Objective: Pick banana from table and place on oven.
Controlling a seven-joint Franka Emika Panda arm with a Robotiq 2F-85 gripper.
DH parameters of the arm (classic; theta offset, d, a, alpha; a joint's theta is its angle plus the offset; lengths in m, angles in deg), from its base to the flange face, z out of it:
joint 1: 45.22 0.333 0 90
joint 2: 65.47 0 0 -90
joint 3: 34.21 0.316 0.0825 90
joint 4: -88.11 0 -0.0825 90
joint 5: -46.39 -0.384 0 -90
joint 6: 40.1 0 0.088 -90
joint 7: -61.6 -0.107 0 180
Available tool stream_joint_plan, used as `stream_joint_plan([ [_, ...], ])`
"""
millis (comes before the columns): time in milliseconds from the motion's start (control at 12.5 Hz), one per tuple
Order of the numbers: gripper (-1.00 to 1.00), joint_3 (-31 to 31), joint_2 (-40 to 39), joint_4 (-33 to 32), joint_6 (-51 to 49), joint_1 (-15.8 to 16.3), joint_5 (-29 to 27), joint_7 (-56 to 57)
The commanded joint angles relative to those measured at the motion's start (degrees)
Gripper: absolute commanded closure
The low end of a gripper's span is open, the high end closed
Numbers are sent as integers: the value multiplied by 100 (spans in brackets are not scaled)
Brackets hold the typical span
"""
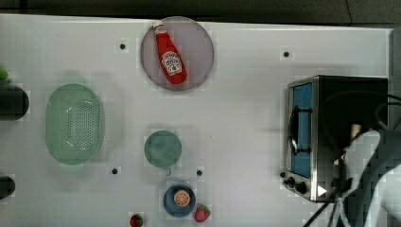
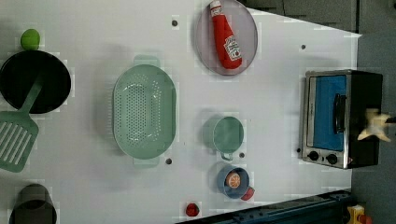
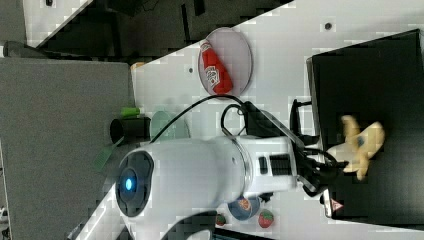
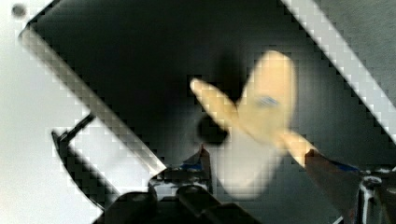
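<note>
The pale yellow banana (image 3: 362, 142) is over the black top of the oven (image 3: 370, 65), near the edge toward the arm. In the wrist view the banana (image 4: 266, 107) looks blurred against the oven's top (image 4: 140, 56), just beyond my gripper (image 4: 257, 156). The two fingers stand apart on either side of it, open. Whether the banana rests flat on the top I cannot tell. In the top view the banana (image 1: 355, 130) peeks out beside my white arm (image 1: 373, 161) over the oven (image 1: 350, 94), at the right end of the white table (image 1: 236, 94).
A ketchup bottle (image 1: 170, 54) lies on a grey plate (image 1: 198, 47) at the back. A green colander (image 1: 74, 124), a green cup (image 1: 162, 148) and a blue bowl (image 1: 169, 204) with an orange slice (image 1: 182, 198) stand mid-table. Strawberries (image 1: 202, 213) lie near the front edge.
</note>
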Motion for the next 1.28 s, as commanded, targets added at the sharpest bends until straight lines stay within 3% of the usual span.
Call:
stream_joint_plan([
  [80, -98, 135, 102, 173, -49, 78, -164, 210],
  [400, -100, 459, 487, 449, -628, 258, -130, -51],
  [880, -100, 2162, 1746, 497, -2232, 528, -33, -3567],
  [1280, -100, 3183, 2424, 444, -3001, 528, 195, -4983],
])
